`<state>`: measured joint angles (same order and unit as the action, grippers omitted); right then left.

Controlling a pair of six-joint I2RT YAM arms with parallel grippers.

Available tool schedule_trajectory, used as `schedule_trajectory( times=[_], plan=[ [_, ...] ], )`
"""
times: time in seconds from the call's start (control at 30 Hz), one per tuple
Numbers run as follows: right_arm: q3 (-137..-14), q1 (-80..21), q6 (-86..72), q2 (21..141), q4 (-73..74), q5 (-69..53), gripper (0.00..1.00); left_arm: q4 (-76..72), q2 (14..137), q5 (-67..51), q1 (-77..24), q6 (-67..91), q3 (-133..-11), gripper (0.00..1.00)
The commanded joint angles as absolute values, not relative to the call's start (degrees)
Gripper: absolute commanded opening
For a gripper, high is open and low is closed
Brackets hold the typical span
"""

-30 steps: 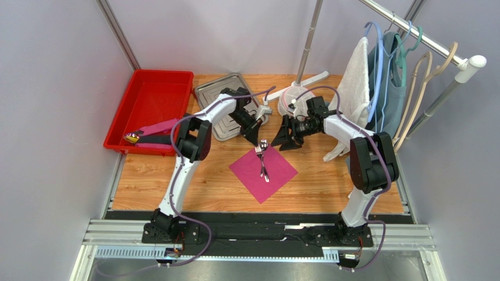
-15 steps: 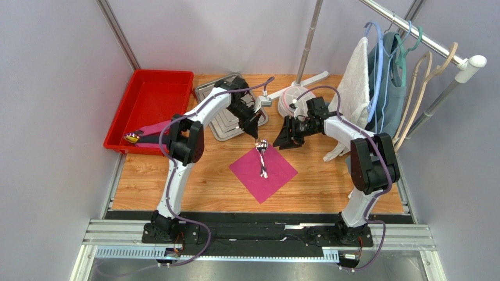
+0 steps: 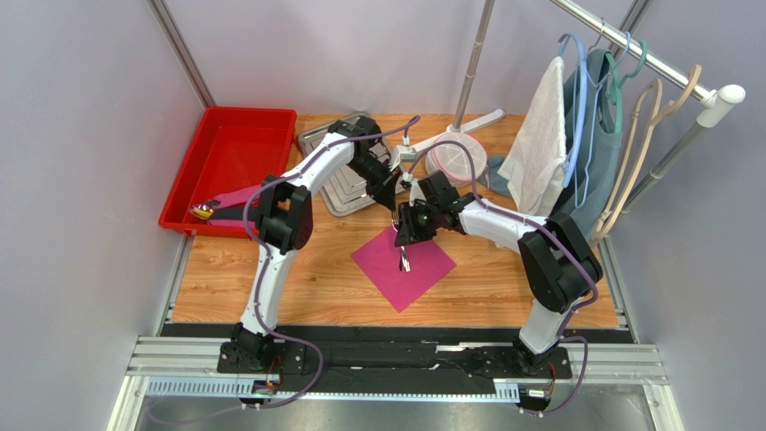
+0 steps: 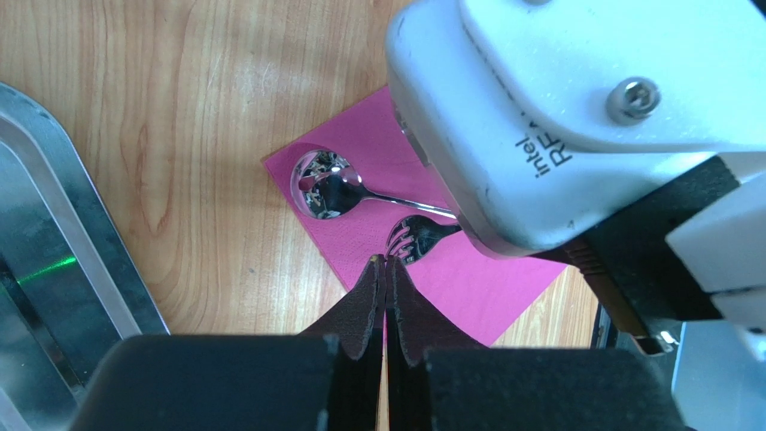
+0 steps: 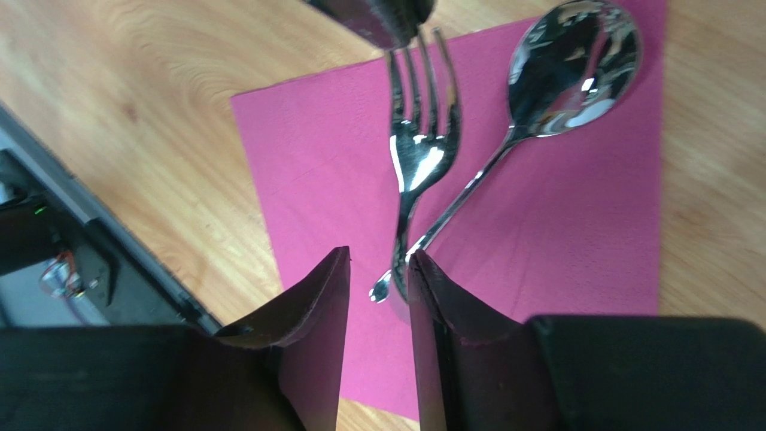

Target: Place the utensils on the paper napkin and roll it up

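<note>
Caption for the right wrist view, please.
Right gripper, jaws narrowly apart, over the handle ends of fork and spoon on the pink napkin.

left arm (image 3: 315,166): jaws pressed together | right arm (image 3: 490,220): jaws narrowly apart, angled down

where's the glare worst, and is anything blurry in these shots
Right wrist: strong glare on the spoon bowl and fork neck, fingers dark. Left wrist: spoon bowl mirrors the surroundings, green glint on the steel tray. Top external: evenly lit, no obvious blur.
</note>
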<state>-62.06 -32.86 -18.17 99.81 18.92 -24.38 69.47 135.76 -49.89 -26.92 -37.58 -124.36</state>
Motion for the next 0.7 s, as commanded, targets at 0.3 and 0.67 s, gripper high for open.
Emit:
schedule_trajectory(
  times=[0.3, 0.67],
  plan=[
    [-66.0, -34.4, -19.1, 99.8, 17.1, -12.9, 0.27, 70.1, 135.8, -52.2, -27.2, -37.8, -127.4, 0.0],
    [-67.3, -34.4, -20.9, 102.5, 17.7, -16.5, 0.08, 70.0, 136.1, -51.9, -27.1, -37.4, -127.4, 0.0]
  ],
)
